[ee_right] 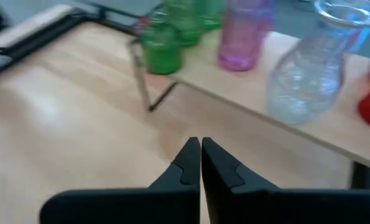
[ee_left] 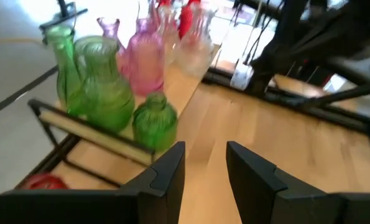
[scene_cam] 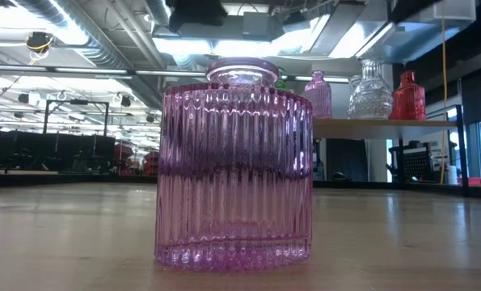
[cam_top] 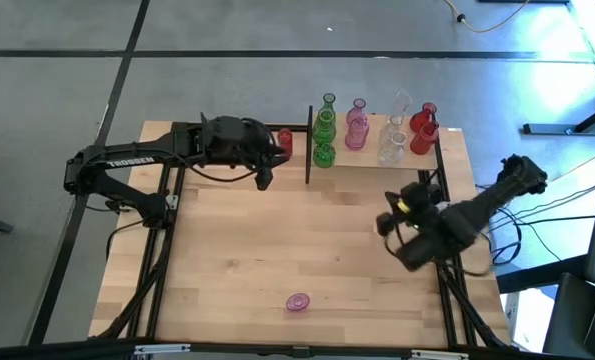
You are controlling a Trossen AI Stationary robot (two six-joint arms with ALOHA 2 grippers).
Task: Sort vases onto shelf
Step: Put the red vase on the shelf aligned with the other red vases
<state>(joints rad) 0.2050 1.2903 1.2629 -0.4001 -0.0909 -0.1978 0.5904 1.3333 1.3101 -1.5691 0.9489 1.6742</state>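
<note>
Several vases stand grouped on the shelf [cam_top: 377, 165] at the table's far edge: green vases [cam_top: 324, 128] at its left end, pink vases [cam_top: 356, 124] next, then clear vases [cam_top: 395, 135], with red vases [cam_top: 424, 127] at its right end. One small red vase [cam_top: 284, 142] sits just left of the shelf, beside its end post. One ribbed pink vase [cam_top: 297, 301] stands alone, well apart from the shelf, near the table's front edge. Just left of the shelf hangs the left gripper [ee_left: 204, 167], its fingers parted and holding nothing. Near the shelf's right front, the right gripper [ee_right: 201, 155] has its fingers pressed together, empty.
</note>
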